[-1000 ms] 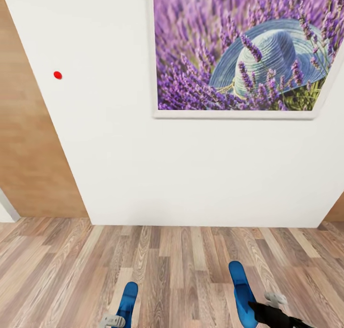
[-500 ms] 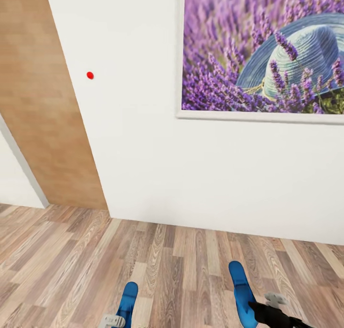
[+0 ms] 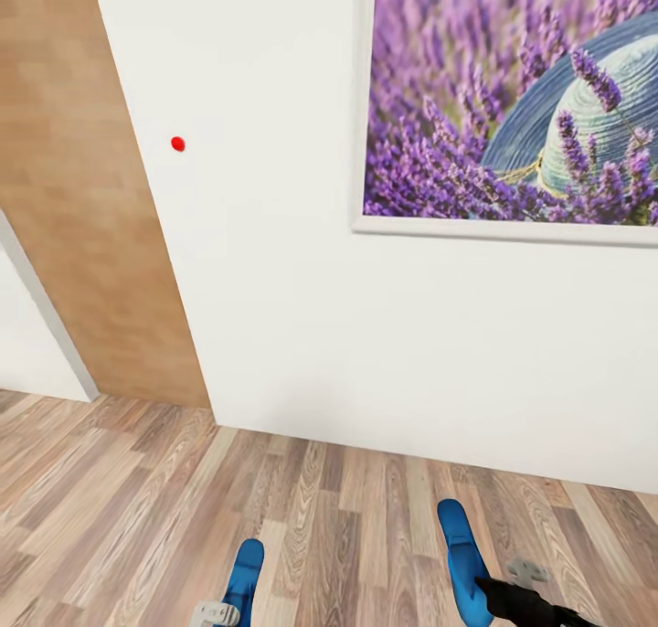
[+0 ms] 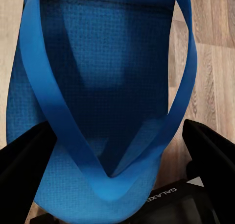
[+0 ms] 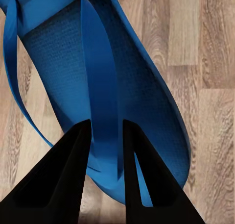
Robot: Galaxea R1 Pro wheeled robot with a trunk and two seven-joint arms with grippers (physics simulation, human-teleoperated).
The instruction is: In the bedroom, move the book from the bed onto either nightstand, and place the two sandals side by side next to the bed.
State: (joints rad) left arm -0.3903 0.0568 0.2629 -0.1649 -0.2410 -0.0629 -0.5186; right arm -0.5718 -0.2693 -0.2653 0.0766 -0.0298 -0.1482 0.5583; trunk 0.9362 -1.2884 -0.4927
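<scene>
Low at the bottom of the head view, both blue sandals ride above the wood-plank floor (image 3: 137,481), one in each gripper. The left sandal (image 3: 244,568) is carried by the left gripper (image 3: 216,613); in its wrist view the sandal (image 4: 98,101) lies between the two dark fingers (image 4: 22,165), though whether they press its edges I cannot tell. The right sandal (image 3: 464,561) is pinched by the right gripper (image 3: 512,595), whose fingers (image 5: 63,175) close on one strap (image 5: 100,91) in the right wrist view.

Each sandal's long axis points forward, away from the robot, toward the white wall (image 3: 302,289) with its lavender picture (image 3: 512,97) and the wooden door (image 3: 82,197) to the left. They run roughly parallel but well apart. Judging by this, the carry is under way; the bed is not shown, so setting them down side by side first calls for turning toward it.
</scene>
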